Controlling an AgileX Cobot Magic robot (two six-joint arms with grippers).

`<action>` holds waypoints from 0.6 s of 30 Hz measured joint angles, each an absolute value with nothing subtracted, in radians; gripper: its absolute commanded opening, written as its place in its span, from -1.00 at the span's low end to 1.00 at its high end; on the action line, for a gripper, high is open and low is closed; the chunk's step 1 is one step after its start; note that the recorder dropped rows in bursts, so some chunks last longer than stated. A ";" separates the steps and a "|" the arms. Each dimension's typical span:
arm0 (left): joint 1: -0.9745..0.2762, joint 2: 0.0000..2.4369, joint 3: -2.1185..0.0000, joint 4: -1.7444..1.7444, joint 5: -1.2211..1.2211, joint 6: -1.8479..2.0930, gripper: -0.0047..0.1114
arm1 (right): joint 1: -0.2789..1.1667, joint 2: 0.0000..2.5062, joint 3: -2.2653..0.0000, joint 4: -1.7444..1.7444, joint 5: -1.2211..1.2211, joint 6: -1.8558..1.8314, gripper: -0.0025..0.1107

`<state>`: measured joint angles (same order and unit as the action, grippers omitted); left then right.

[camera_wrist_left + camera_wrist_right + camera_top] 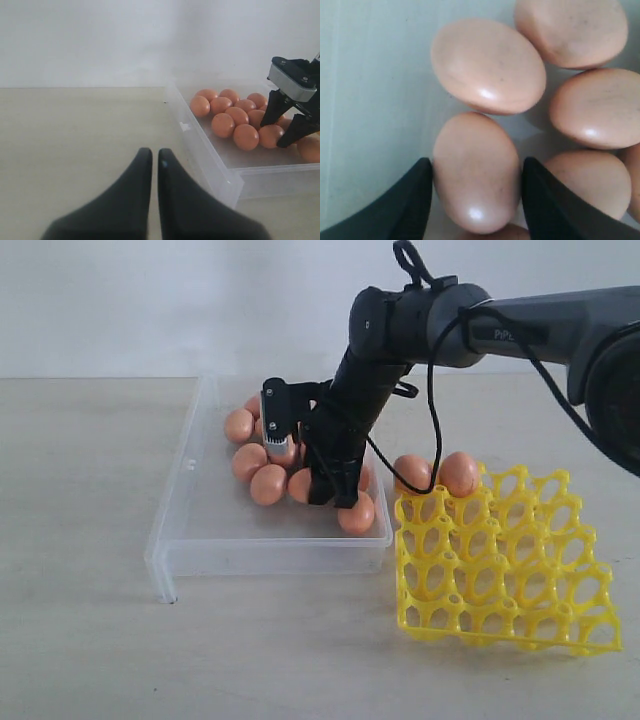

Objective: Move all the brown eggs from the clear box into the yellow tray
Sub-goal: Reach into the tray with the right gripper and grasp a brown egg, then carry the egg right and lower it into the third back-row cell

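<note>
Several brown eggs (268, 483) lie clustered at the back of the clear box (270, 555). My right gripper (335, 495) reaches down among them. In the right wrist view its fingers (415, 200) press both sides of one egg (472, 150), with other eggs (487, 65) close by. Two eggs (459, 473) sit in the back row of the yellow tray (510, 560), right of the box. My left gripper (154, 154) is shut and empty over bare table, short of the box (210, 160). It sees the egg pile (235, 120) and the right gripper (275, 134).
The box's low walls (165, 550) surround the eggs. The tray's far-left corner stands close to the box's right wall. A black cable (432, 410) loops down from the right arm above the tray. Pale table (80, 490) stretches left of the box.
</note>
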<state>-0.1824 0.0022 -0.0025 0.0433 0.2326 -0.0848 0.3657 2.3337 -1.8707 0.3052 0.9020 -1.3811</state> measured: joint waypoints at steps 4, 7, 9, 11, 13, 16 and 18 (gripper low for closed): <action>-0.182 0.002 -0.003 0.043 0.233 -0.085 -0.85 | 0.366 2.352 -1.871 0.311 0.902 -1.383 -0.15; -0.182 0.002 -0.003 0.043 0.233 -0.085 -0.85 | 0.366 2.358 -1.871 0.309 0.902 -1.383 -0.34; -0.182 0.002 -0.003 0.043 0.233 -0.085 -0.85 | 0.366 2.358 -1.871 0.311 0.895 -1.381 -0.66; -0.182 0.002 -0.003 0.043 0.233 -0.085 -0.85 | 0.366 2.358 -1.871 0.325 0.893 -1.360 -0.97; -0.182 0.002 -0.003 0.043 0.233 -0.085 -0.85 | 0.366 2.358 -1.871 0.356 0.888 -1.313 -0.96; -0.182 0.002 -0.003 0.043 0.233 -0.085 -0.85 | 0.364 2.349 -1.871 0.418 0.867 -1.189 -0.96; -0.182 0.002 -0.003 0.043 0.233 -0.085 -0.85 | 0.364 2.331 -1.871 0.447 0.853 -1.077 -0.96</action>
